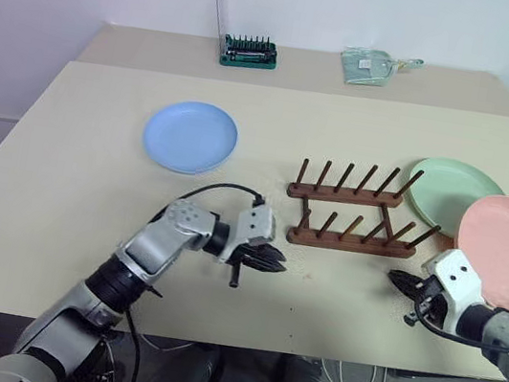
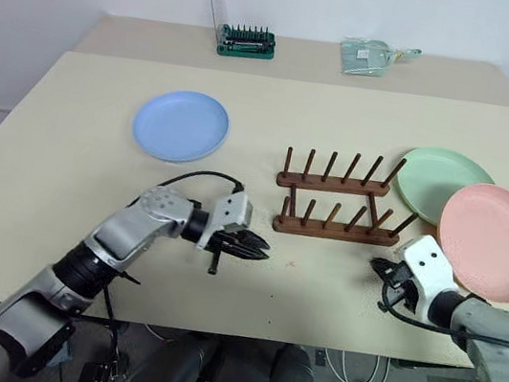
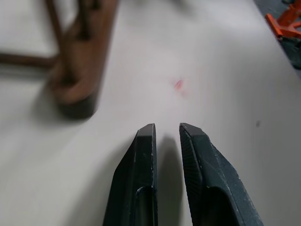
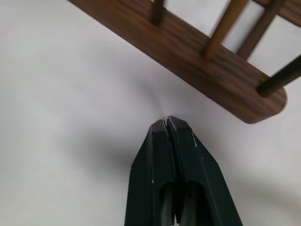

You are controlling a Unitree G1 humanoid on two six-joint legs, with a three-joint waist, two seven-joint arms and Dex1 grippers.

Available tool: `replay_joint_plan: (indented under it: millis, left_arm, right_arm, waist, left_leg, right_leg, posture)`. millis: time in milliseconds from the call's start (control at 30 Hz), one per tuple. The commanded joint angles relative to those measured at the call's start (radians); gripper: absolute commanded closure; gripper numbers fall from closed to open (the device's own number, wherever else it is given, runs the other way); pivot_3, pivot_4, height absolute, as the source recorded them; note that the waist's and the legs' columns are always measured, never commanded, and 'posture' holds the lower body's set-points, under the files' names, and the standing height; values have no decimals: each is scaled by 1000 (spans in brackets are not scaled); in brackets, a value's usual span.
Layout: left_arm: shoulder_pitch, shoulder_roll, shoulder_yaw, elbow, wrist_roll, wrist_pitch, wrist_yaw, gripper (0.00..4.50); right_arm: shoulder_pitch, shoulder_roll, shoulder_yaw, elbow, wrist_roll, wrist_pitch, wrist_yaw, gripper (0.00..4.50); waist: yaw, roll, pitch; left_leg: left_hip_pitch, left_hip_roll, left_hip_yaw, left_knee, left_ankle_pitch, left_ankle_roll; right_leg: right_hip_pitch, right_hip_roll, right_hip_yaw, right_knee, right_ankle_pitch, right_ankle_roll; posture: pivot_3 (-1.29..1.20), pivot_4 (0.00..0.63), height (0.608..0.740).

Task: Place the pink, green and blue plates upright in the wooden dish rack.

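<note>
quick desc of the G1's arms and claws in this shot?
Both arms are silver-grey metal with black joint sections. Each wrist carries a white housing, and each claw, left claw and right claw, has two black tapered fingers. A black cable loops over the left forearm.

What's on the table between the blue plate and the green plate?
The wooden dish rack stands between the blue plate and the green plate, with bare tabletop on either side of it, as the left eye view shows.
</note>
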Motion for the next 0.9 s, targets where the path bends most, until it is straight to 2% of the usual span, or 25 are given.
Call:
replay_joint_plan:
  millis: [33, 167, 400, 633, 700, 767, 900]
  left_arm:
    - [-7, -37, -13, 35, 88, -52, 127, 3864]
    - [10, -93, 12, 77, 136, -113, 261, 3864]
    - [-18, -160, 62, 172, 168, -97, 430, 3864]
    - [-37, -160, 66, 204, 168, -124, 441, 3864]
    - [-33, -153, 63, 190, 159, -134, 419, 3943]
    - [-19, -140, 65, 156, 137, -144, 382, 3943]
    - [27, -103, 83, 58, 53, -166, 271, 3943]
  right_arm:
    - [-68, -15, 51, 48, -70, -27, -28, 4500]
    - [-183, 15, 121, 135, -135, -61, -62, 4500]
    - [-328, 43, 188, 237, -188, -114, -68, 4500]
    - [-383, 48, 188, 283, -194, -145, -55, 4500]
    - [-353, 21, 155, 240, -165, -139, -15, 3961]
    - [-286, -2, 70, 142, -103, -118, 27, 3184]
    - [-93, -22, -230, -99, -49, -25, 33, 1077]
  waist:
    - [-2, 0, 0]
    - [-1, -1, 0]
    - [-2, -1, 0]
    - [-2, 0, -1]
    - [-1, 0, -1]
    - [0, 0, -1]
    - [2, 3, -2]
  left_leg:
    - [0, 0, 0, 0, 0, 0]
    - [3, 0, 1, 1, 0, -1]
    - [5, 0, 1, 1, 1, -1]
    - [5, 0, 2, 1, 1, -1]
    - [5, 0, 1, 1, 1, -1]
    - [4, 0, 1, 0, 1, -1]
    - [-1, 0, 1, 0, 0, 0]
  right_leg:
    - [0, 0, 0, 0, 0, 0]
    - [3, 0, 0, -1, 1, -1]
    - [5, 0, 1, -1, 1, 0]
    - [5, 0, 1, 0, 2, 0]
    - [4, 0, 1, 0, 2, 0]
    - [4, 0, 1, 0, 2, 0]
    - [-2, 0, 1, 0, 2, 0]
  posture:
    - [0, 150, 738]
    - [0, 150, 738]
    - [0, 150, 738]
    - [0, 150, 738]
    - [0, 150, 738]
    - [0, 150, 738]
    - [0, 150, 738]
